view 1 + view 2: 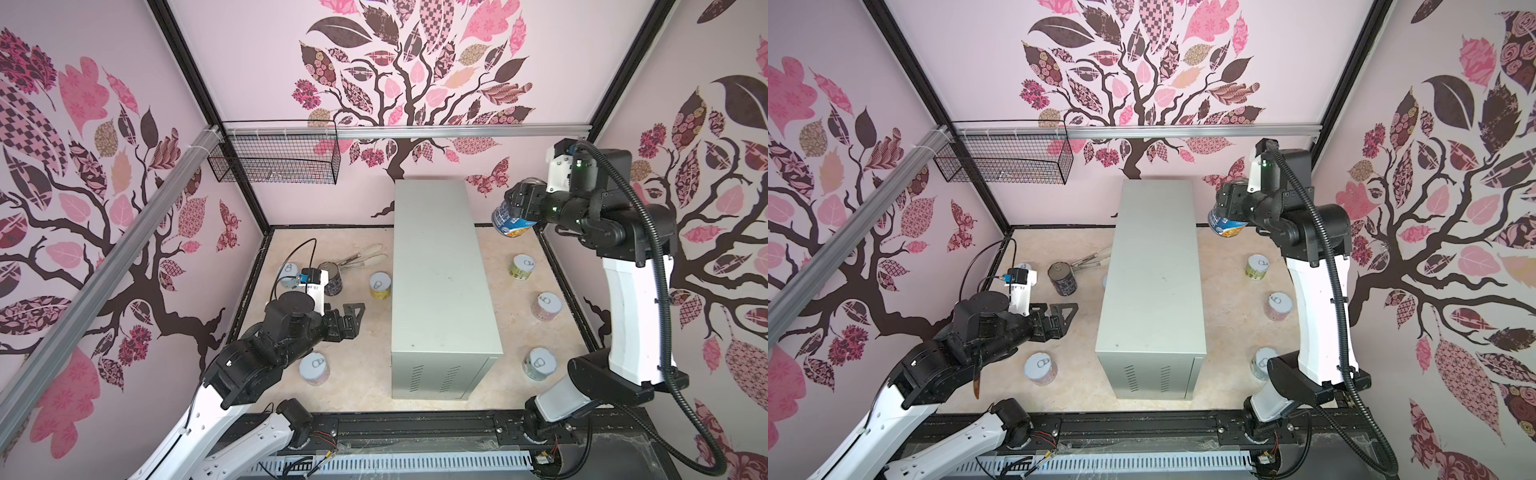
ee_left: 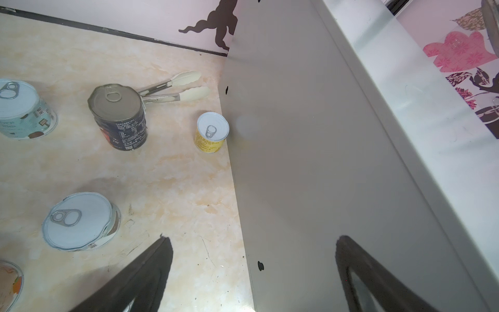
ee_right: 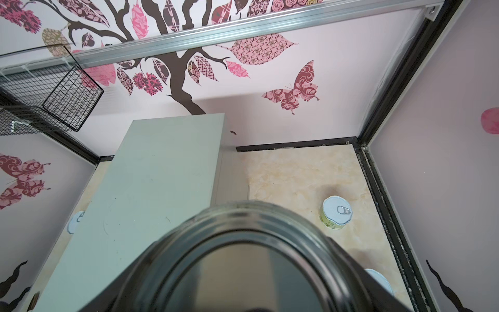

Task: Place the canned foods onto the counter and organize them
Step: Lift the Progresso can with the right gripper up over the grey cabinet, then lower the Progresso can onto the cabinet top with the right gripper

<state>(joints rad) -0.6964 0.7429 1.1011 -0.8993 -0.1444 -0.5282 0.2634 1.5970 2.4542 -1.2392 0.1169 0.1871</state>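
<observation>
- One tall blue can (image 1: 512, 223) hangs tilted in the air just off the far right edge of the counter (image 1: 440, 282). The right gripper (image 1: 518, 203) pinches its sides.
- The counter's long flat top offers open room.
- The left gripper (image 1: 353, 319) hovers low, left of the counter, jaws spread wide.
- A yellow can (image 1: 380, 286) stands just beside the counter's left wall.
- Three short cans (image 1: 545, 306) stand apart on the floor (image 1: 353, 374) to the right.
- The held can has a silver rim and an orange band.
</observation>
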